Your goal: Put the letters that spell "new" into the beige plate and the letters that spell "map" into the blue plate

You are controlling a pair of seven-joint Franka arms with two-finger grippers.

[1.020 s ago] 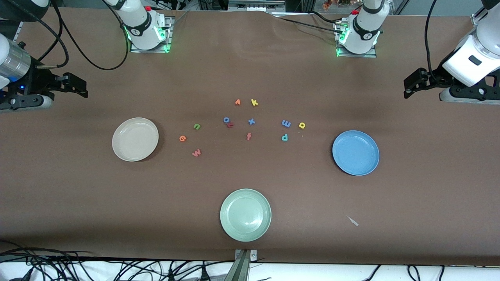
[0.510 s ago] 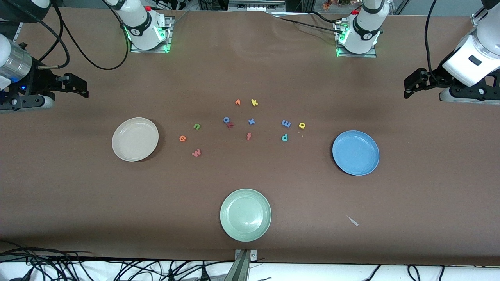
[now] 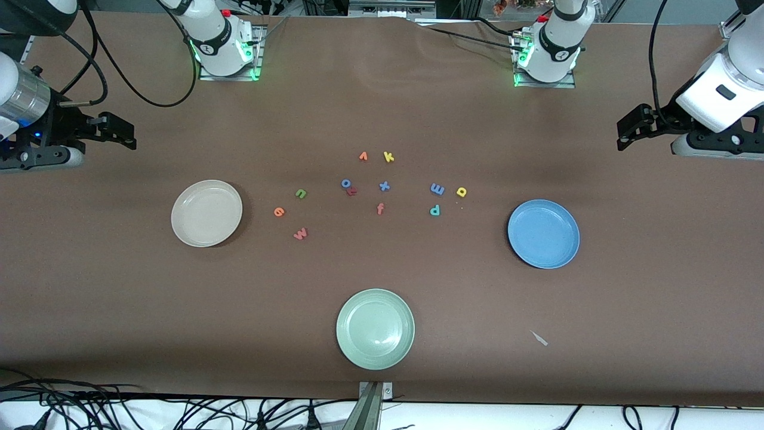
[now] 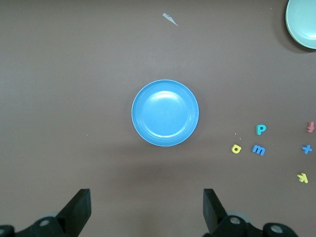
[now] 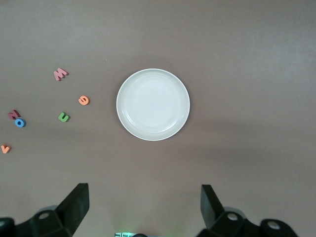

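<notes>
The beige plate (image 3: 206,213) (image 5: 153,104) lies toward the right arm's end. Beside it on the brown table are the green n (image 3: 301,193) (image 5: 63,117), orange e (image 3: 279,211) (image 5: 84,100) and pinkish w (image 3: 300,233) (image 5: 60,74). The blue plate (image 3: 543,233) (image 4: 165,112) lies toward the left arm's end, with the blue m (image 3: 437,189) (image 4: 258,149), yellow a (image 3: 461,192) (image 4: 236,148) and teal p (image 3: 435,210) (image 4: 261,129) beside it. Both plates hold nothing. My right gripper (image 3: 122,136) (image 5: 143,205) hangs open and high near the beige plate. My left gripper (image 3: 627,132) (image 4: 146,207) hangs open and high near the blue plate.
Between the two letter groups lie an orange v (image 3: 363,156), yellow k (image 3: 388,157), blue o (image 3: 346,183), red r (image 3: 353,191), blue x (image 3: 384,186) and orange f (image 3: 380,208). A pale green plate (image 3: 375,328) sits nearest the front camera. A small pale scrap (image 3: 539,338) lies beside it.
The right arm's wrist has shifted very slightly. The left arm, plates and letters have not moved.
</notes>
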